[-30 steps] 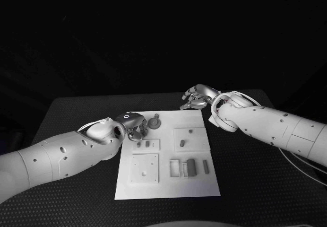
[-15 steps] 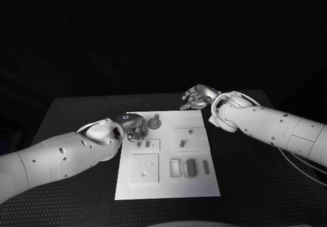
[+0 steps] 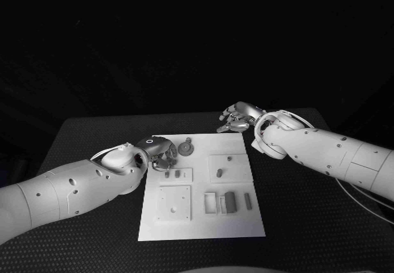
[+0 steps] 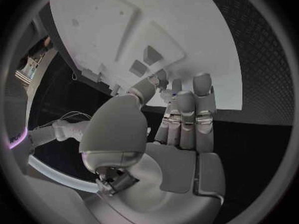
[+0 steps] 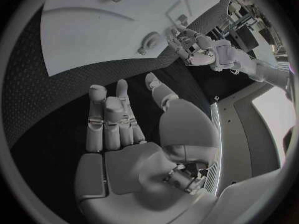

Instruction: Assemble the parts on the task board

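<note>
Barely any change vs 1 s ago: left hand [image 3: 161, 154] has crept a touch along the task board's [image 3: 205, 227] far-left edge; right hand [image 3: 238, 119] and all parts sit as before.

Left hand is over the board's far-left corner, fingers curled down beside the round keyhole-shaped part [image 3: 187, 148], which lies flat just to its right. Can't tell if the fingers touch or pinch anything; wrist view shows fingers [image 4: 187, 114] lying together, extended toward the board edge, nothing visible between them.

Right hand hovers off the board, past its far-right corner, over the black bench [image 3: 312, 227]; fingers [image 5: 109, 119] apart, holding nothing.

Board lies mid-bench. On it: small peg [image 3: 220, 172] mid-right, square plate [image 3: 175, 202] near-left, row of upright blocks [image 3: 226, 202] near-right, all well apart from both hands.
</note>
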You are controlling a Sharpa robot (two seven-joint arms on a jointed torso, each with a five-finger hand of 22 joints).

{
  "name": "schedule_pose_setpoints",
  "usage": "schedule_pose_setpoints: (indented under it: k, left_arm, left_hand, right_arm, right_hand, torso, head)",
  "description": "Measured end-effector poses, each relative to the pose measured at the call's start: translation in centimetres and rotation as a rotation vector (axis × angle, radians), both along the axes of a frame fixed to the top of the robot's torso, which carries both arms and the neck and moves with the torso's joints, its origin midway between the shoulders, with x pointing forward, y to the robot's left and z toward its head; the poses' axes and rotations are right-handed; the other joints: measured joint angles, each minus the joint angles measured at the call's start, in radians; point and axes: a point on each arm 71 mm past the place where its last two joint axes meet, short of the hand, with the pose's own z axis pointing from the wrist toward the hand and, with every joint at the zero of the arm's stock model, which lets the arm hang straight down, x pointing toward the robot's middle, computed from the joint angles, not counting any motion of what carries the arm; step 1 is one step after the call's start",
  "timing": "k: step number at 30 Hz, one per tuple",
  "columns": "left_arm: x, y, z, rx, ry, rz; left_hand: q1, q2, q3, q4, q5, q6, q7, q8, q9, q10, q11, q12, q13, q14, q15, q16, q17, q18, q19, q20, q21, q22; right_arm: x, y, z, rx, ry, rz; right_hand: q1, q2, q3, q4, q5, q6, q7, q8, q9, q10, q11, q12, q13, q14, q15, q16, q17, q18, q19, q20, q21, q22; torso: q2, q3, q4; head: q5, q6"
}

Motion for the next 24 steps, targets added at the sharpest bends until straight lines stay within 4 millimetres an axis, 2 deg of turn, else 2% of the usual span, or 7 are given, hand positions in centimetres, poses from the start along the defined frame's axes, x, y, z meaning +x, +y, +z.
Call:
schedule_pose_setpoints:
  k: [6,12,14,16,19,22,24]
  left_arm:
    - [0.1,1.4,0.1,-0.011,-0.003,0.027]
    - [0.4,4.2,0.7,-0.043,0.005,0.092]
    - [0.7,4.9,1.2,-0.070,0.011,0.118]
    - [1.1,5.7,2.0,-0.126,0.030,0.159]
    - [1.7,7.4,3.0,-0.239,0.078,0.245]
    - [2.1,9.2,3.8,-0.371,0.135,0.336]
    - [2.2,10.0,4.1,-0.447,0.167,0.375]
  left_hand:
    - [-0.008,0.002,-0.009,0.009,0.000,0.002,0.002,0.004,0.002,-0.011,0.004,0.000,0.001,0.000,0.000,0.000,0.001,0.000,0.000,0.000,-0.006,0.000]
    - [-0.019,0.000,-0.013,0.020,0.003,0.013,0.009,0.016,0.008,-0.031,0.011,0.000,-0.001,-0.008,0.008,-0.001,0.003,0.000,-0.003,0.003,-0.010,0.000]
    - [-0.019,0.000,-0.010,0.028,0.004,0.018,0.013,0.020,0.008,-0.045,0.016,0.000,-0.002,-0.028,0.014,-0.016,0.000,0.000,-0.015,0.014,-0.024,0.000]
    - [-0.034,-0.004,-0.009,0.040,-0.006,0.019,0.013,0.020,0.008,-0.065,0.026,0.000,-0.006,-0.062,0.025,-0.045,-0.012,0.001,-0.051,0.025,-0.048,0.000]
    - [-0.045,-0.016,-0.007,0.051,-0.037,0.017,0.013,0.023,0.009,-0.088,0.038,0.000,-0.007,-0.127,0.041,-0.114,-0.043,0.002,-0.125,0.042,-0.110,-0.024]
    - [-0.057,-0.017,-0.004,0.056,-0.066,0.013,0.016,0.029,0.011,-0.100,0.050,0.000,-0.006,-0.179,0.051,-0.192,-0.077,0.003,-0.185,0.059,-0.178,-0.069]
    - [-0.061,-0.013,-0.004,0.056,-0.068,0.013,0.016,0.034,0.013,-0.102,0.052,0.000,-0.004,-0.205,0.057,-0.239,-0.096,0.006,-0.216,0.067,-0.217,-0.098]
  right_arm:
    - [0.0,-0.4,0.0,0.001,-0.001,-0.002]
    - [-0.4,-1.1,0.2,0.010,-0.004,0.004]
    - [-0.5,-1.7,0.2,0.009,-0.004,0.003]
    - [-0.7,-2.3,0.0,0.003,-0.001,0.001]
    - [-1.2,-2.8,-0.3,-0.004,0.004,0.011]
    - [-1.9,-2.9,-0.5,-0.013,0.005,0.037]
    - [-2.5,-2.9,-0.9,-0.029,0.010,0.056]
  right_hand:
    - [0.000,0.000,0.003,-0.003,0.000,0.000,0.000,0.006,0.000,0.004,0.004,0.000,0.002,0.001,-0.001,0.000,0.000,0.000,0.001,0.001,0.000,0.000]
    - [0.027,0.027,0.008,-0.008,0.000,0.019,-0.004,0.016,0.005,0.009,-0.002,0.000,0.004,0.002,-0.001,0.000,0.001,0.000,-0.004,-0.004,0.000,0.000]
    - [0.039,0.030,0.008,-0.008,0.000,0.024,-0.008,0.021,0.008,0.009,-0.002,0.000,0.004,0.002,-0.001,0.000,0.001,0.000,-0.004,-0.004,0.000,0.000]
    - [0.055,0.029,0.008,-0.008,0.000,0.035,-0.012,0.030,0.011,0.009,-0.002,0.000,0.004,0.000,-0.003,-0.004,0.001,0.000,-0.006,-0.006,0.000,0.000]
    - [0.068,0.035,0.005,-0.011,0.000,0.045,-0.016,0.036,0.015,0.007,-0.004,-0.018,0.000,0.000,-0.003,-0.004,0.001,0.000,-0.006,-0.006,0.000,0.000]
    - [0.089,0.041,0.005,-0.011,0.000,0.055,-0.026,0.049,0.019,-0.019,-0.003,-0.051,-0.028,-0.002,-0.005,-0.008,0.001,-0.001,-0.007,-0.006,0.000,0.000]
    - [0.100,0.041,0.002,-0.013,0.000,0.057,-0.028,0.050,0.021,-0.028,0.000,-0.074,-0.052,-0.004,-0.007,-0.008,0.001,-0.001,-0.010,-0.006,0.000,0.000]
  torso:
    - [0.000,0.0000,0.0000]
    - [0.000,0.0001,0.0001]
    - [0.000,0.0004,0.0004]
    - [-0.001,0.0005,0.0009]
    - [-0.001,-0.0001,0.0015]
    - [-0.001,-0.0001,0.0017]
    - [-0.001,0.0003,0.0017]
  head:
    - [-0.001,0.005]
    - [-0.004,0.012]
    - [-0.004,0.014]
    - [-0.004,0.015]
    - [-0.003,0.018]
    - [0.000,0.018]
    - [0.000,0.017]
